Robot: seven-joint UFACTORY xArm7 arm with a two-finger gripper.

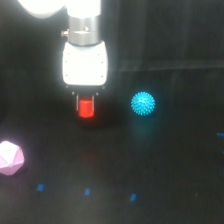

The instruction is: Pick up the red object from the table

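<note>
The red object (pixel 86 107) is a small bright red block seen just under the white gripper body, between the pale fingers. My gripper (pixel 85 106) hangs straight down over the black table (pixel 150 165) and its fingers stand on either side of the red block. The fingers are thin, pale strips against the dark table, so I cannot tell if they press on the block. A faint red glow lies on the table just below the block; whether the block rests on the table or hangs a little above it is unclear.
A cyan spiky ball (pixel 143 103) sits to the exterior view's right of the gripper. A pink polyhedron (pixel 10 158) lies at the left edge. Small blue marks (pixel 87 191) dot the table near the front.
</note>
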